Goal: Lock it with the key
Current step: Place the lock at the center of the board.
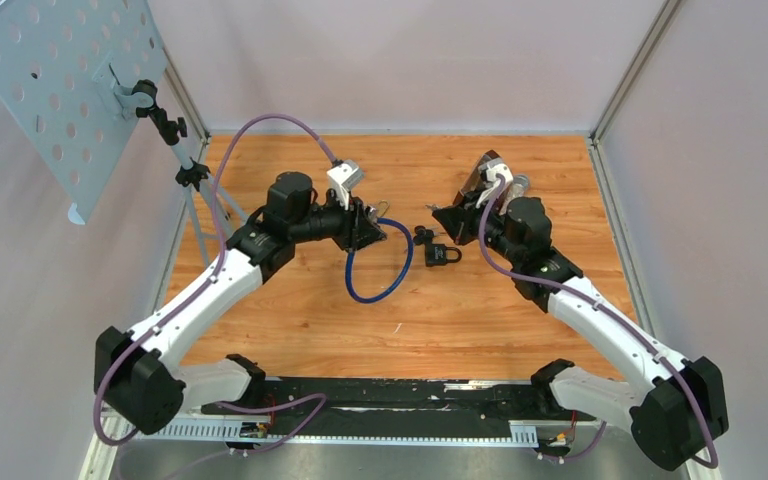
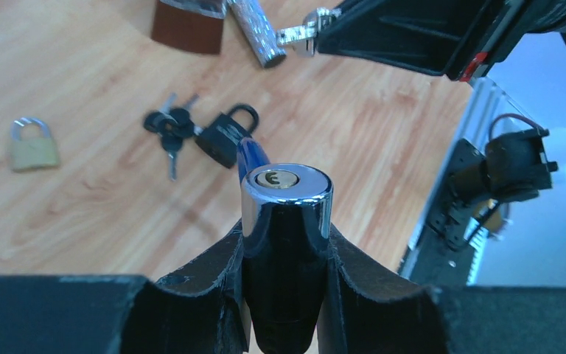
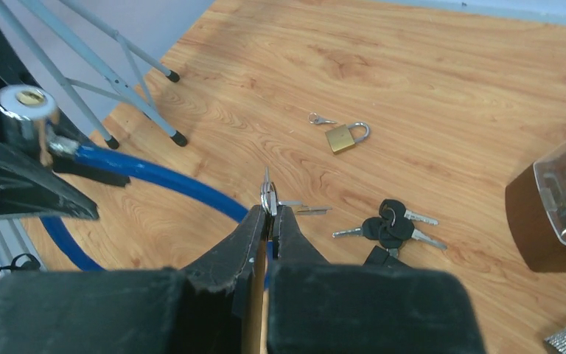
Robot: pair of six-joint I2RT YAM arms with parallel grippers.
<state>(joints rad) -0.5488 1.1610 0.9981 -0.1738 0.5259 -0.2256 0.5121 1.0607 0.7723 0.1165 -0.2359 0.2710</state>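
Observation:
My left gripper [image 2: 286,243] is shut on the black body of a cable lock whose chrome cylinder [image 2: 286,193] sticks up with its keyhole facing the camera. The lock's blue cable [image 1: 380,268] loops over the table. My right gripper [image 3: 271,215] is shut on a small silver key [image 3: 267,193] with a ring, held above the wood. In the top view the right gripper [image 1: 440,214] faces the left gripper [image 1: 370,224] with a gap between them. The cylinder also shows in the right wrist view [image 3: 26,110], far left of the key.
A black padlock [image 2: 225,136] with a bunch of black-headed keys [image 2: 168,125] lies between the arms. A brass padlock [image 3: 346,136] with a tiny key lies further off. A brown box [image 3: 553,214] and a silver cylinder [image 2: 256,31] sit behind the right arm. A tripod [image 1: 195,190] with a perforated plate stands at the left.

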